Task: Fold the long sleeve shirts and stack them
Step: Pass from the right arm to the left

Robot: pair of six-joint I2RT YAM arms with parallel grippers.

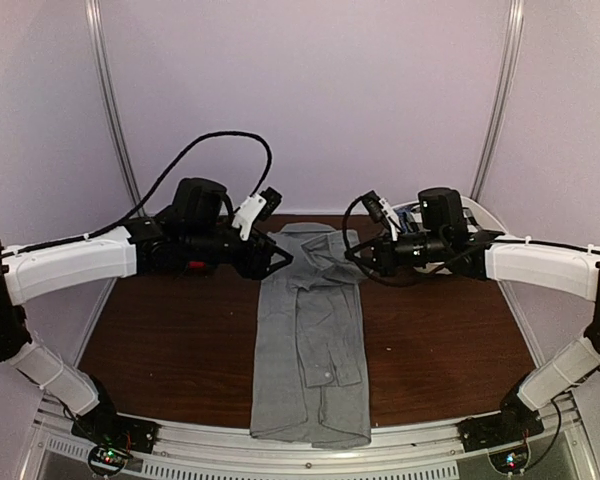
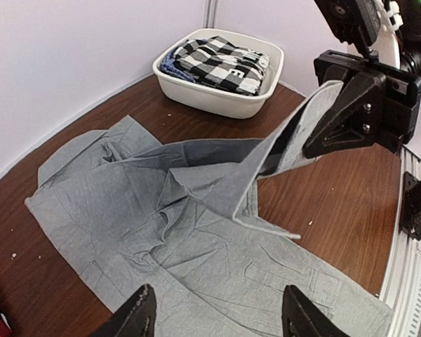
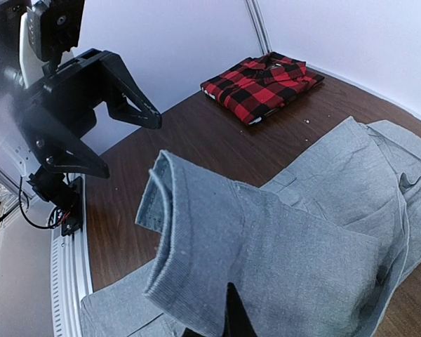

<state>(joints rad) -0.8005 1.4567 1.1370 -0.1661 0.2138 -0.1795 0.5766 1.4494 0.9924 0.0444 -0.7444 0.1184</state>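
Grey shirt (image 2: 196, 267) lies flat under the left gripper (image 2: 217, 319), whose jaws stand released, empty; right gripper (image 2: 289, 154) clenches its lifted sleeve (image 3: 266, 260) alongside.

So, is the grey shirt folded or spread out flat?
Partly folded. The grey shirt lies as a long narrow strip with a sleeve laid over its body, and the right gripper holds one flap lifted.

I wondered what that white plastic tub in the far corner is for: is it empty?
No, the white plastic tub holds folded black-and-white checked cloth, piled up to about its rim.
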